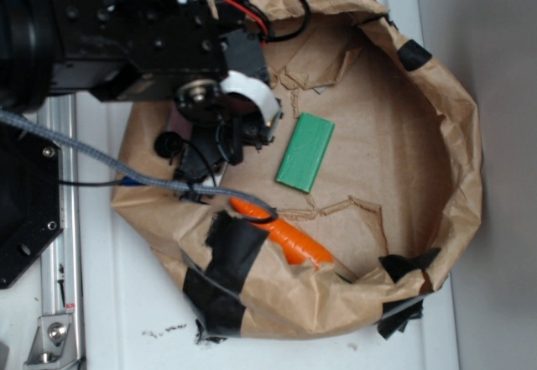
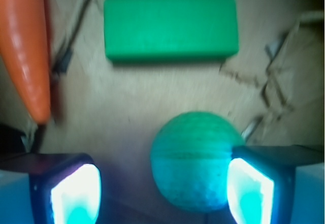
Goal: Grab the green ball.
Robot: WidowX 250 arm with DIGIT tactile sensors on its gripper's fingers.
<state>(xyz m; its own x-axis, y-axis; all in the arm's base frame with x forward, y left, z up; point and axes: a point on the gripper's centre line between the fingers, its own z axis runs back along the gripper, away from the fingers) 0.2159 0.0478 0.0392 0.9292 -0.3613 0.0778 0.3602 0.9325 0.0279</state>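
While the pincer [image 2: 162, 188] stands spread wide, the green ball [image 2: 195, 160] sits between its two fingers, off-centre toward the right-hand pad [image 2: 249, 191] as the wrist view shows it. That pad appears to touch or nearly touch the ball; the other pad stands apart, with bare paper between it and the ball. Nothing is gripped.

The ball rests on the brown paper liner [image 1: 386, 160] of a crumpled, tape-patched paper nest on the white tabletop [image 1: 143, 303]. In the exterior view the arm [image 1: 126, 34] covers the ball completely, so its position is readable only from the wrist view.

Other items in the nest:
- a flat green block [image 2: 170, 28], lying beyond the ball and clear of it;
- an orange carrot-shaped piece [image 2: 28, 46], off to one side, well apart from the ball.

Task status, as judged: the approach appears complete, since the ball is already inside the finger span. The closing of the fingers and the lift remain. Because the ball is off-centre, it will probably be nudged sideways as the fingers close; a round object may slip out.
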